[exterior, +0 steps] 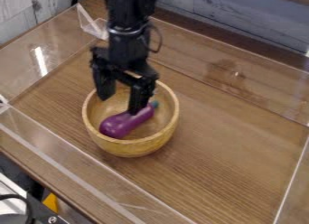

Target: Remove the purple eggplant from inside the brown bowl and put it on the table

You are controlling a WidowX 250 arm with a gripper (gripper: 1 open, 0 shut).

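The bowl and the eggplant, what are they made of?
The bowl looks like light-brown wood, smooth with a soft sheen, because faint grain shows on its thick wall. The eggplant is probably plastic, like a toy: it's purple and glossy, with bright shiny spots. It could be rubber, though.
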